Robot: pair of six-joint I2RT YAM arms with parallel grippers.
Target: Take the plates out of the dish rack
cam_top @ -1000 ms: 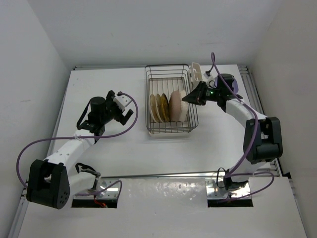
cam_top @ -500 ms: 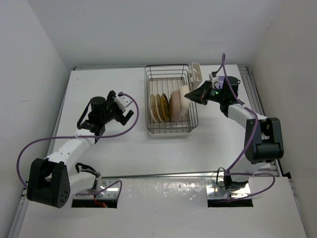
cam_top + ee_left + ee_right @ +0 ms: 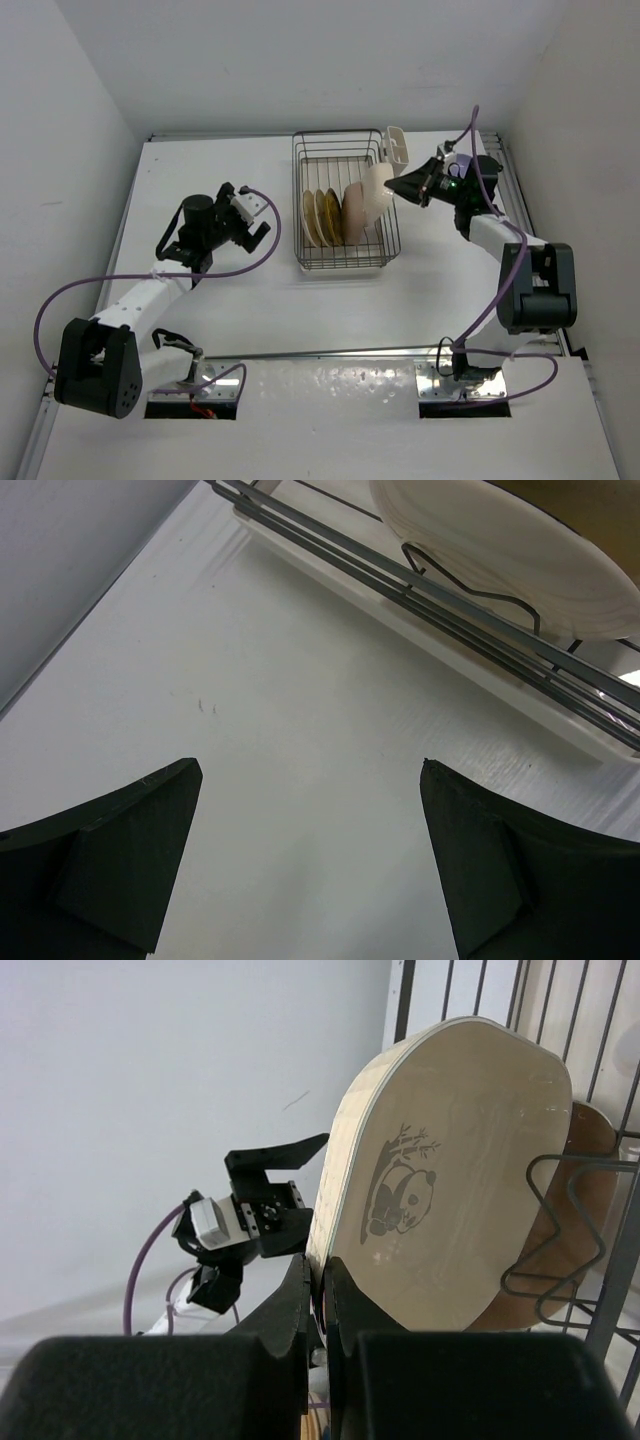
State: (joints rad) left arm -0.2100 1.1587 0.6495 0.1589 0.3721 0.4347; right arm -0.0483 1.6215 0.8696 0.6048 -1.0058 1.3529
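one plate (image 3: pixel 450 1160) hangs pinched, seemingly tilted, in right gripper (image 3: pixel 318 1282)

Bare table (image 3: pixel 440 270) right of the dish rack (image 3: pixel 297 190) is free. Cutlery cup (image 3: pixel 397 148) stands just beside my held plate (image 3: pixel 374 186).

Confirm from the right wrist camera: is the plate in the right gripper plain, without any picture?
No, the plate pinched by the right gripper carries a panda drawing on its face.
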